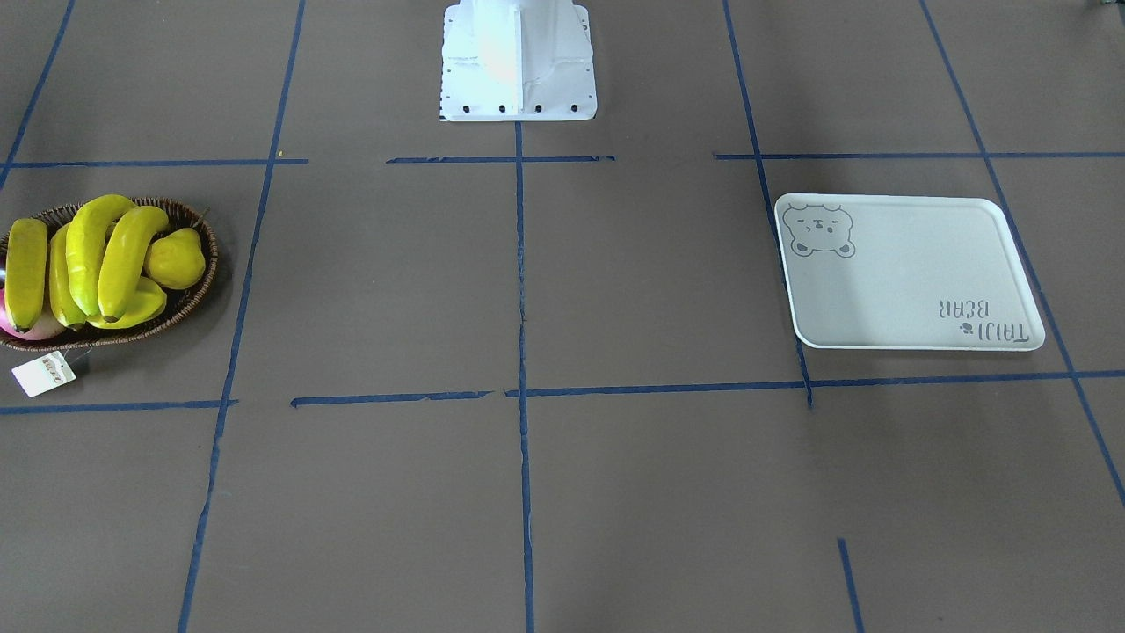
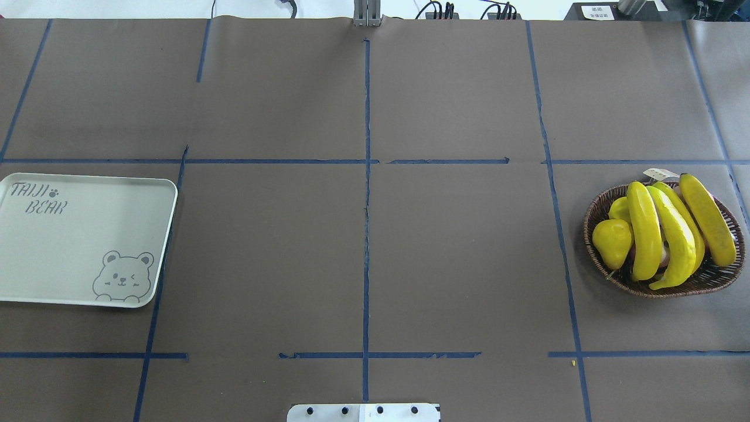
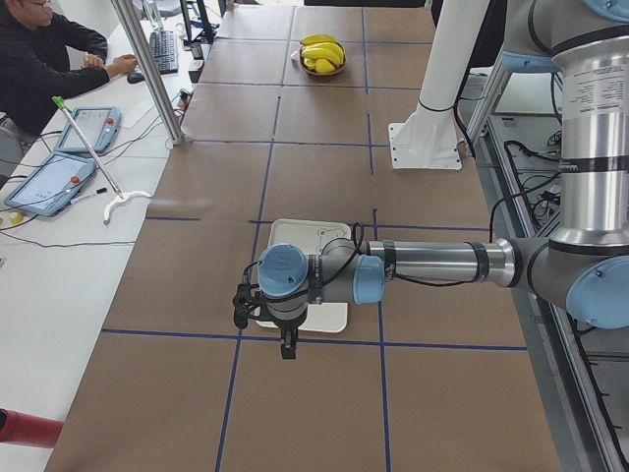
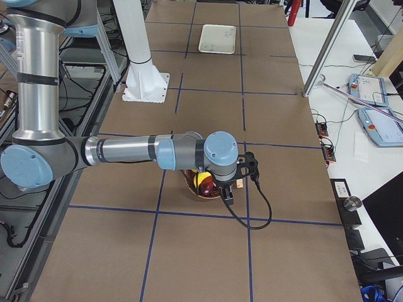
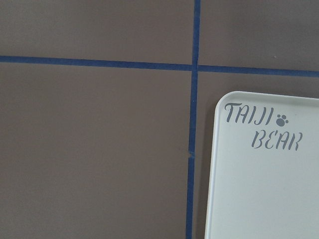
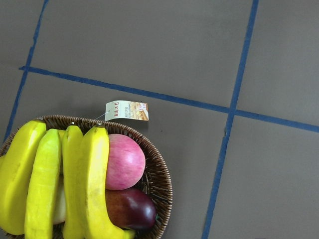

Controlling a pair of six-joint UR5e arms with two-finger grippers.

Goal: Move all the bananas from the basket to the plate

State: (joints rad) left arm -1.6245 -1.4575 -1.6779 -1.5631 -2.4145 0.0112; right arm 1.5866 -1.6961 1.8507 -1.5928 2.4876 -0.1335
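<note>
At opposite table (image 2: pixel 375 246) ends, basket (image 2: pixel 703 281) and plate (image 2: pixel 82 246)

Light bright, even, diffuse; soft shadow cast beside basket (image 1: pixel 183 309); white base (image 1: pixel 518 61) overexposed; sheen seen on bananas (image 2: pixel 644 234); focus sharp throughout

My overhead camera looks forward and down across the brown worktop (image 2: pixel 263 252) from behind the robot, with the basket (image 2: pixel 718 280) at its right edge and the plate (image 2: pixel 76 246) far to the basket's left. The front-facing camera stares steeply back from the opposite side, putting the basket on the left. Two end cameras look along the worktop: one sees the basket far off, the other has it just under the near right arm (image 4: pixel 126 151). The right wrist camera hangs close above the basket's tagged end. The left wrist camera sits close above the plate's lettered corner, well apart from the basket.
</note>
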